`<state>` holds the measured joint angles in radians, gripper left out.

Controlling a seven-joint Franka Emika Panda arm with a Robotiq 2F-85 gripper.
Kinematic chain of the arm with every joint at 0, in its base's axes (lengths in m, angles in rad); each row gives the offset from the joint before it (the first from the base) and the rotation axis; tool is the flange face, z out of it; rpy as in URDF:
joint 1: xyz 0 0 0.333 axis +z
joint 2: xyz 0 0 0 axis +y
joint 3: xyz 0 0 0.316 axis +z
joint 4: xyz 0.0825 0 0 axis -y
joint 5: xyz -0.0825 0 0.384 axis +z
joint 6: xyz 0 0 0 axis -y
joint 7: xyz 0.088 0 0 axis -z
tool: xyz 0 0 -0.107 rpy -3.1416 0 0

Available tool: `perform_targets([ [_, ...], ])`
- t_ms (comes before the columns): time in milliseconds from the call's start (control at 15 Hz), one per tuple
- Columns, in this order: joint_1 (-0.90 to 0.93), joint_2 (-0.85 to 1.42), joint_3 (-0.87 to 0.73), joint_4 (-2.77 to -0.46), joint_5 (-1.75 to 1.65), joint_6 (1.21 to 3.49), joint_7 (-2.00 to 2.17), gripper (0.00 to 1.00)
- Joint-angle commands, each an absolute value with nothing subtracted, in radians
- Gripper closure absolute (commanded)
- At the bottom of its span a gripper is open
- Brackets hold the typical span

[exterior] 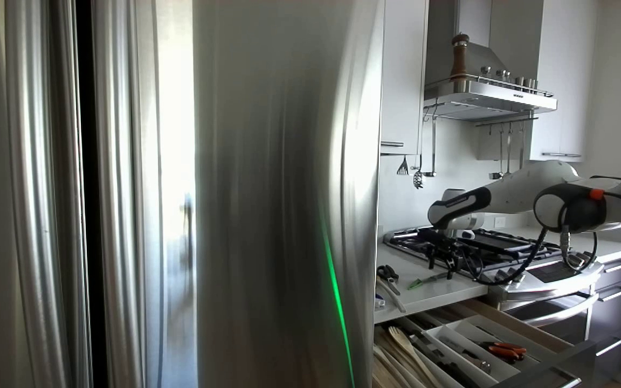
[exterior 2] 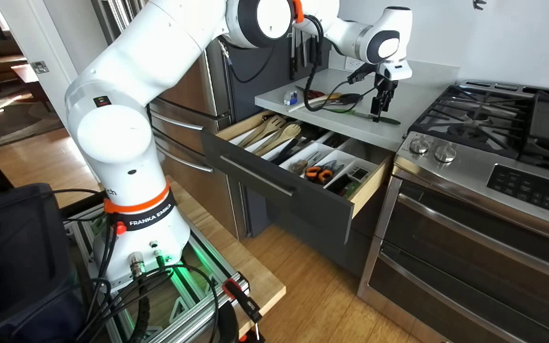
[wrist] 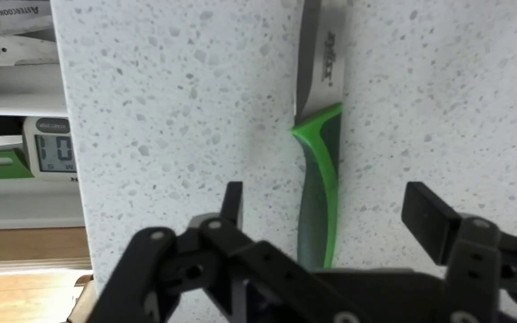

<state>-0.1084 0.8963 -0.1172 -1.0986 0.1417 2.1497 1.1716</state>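
Note:
My gripper point(wrist: 328, 208) is open and empty in the wrist view. Its two black fingers stand apart on either side of the handle of a knife point(wrist: 319, 170), above the handle and apart from it. The knife has a grey-green handle with a bright green stripe and a steel blade. It lies flat on the speckled white countertop point(wrist: 173, 89); its blade tip is out of the wrist view. In both exterior views the gripper point(exterior 2: 380, 112) point(exterior: 442, 261) points down over the counter. The knife handle point(exterior 2: 390, 120) shows beside the fingers.
An open drawer point(exterior 2: 260, 178) juts out below the counter, with wooden utensils point(exterior 2: 281, 136), orange-handled scissors point(exterior 2: 320, 174) and a timer point(wrist: 56, 146). The gas stove point(exterior 2: 484, 124) stands beside the counter. Other utensils point(exterior 2: 336, 98) lie on the counter near the steel refrigerator point(exterior: 267, 188).

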Motion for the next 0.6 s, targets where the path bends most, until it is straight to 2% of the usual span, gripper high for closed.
perform_targets([
  [0,-0.108,0.877,-0.102,-1.099,0.157,2.111,1.135,0.00],
  [533,-0.041,0.843,-0.078,-1.114,0.157,2.041,1.186,0.00],
])
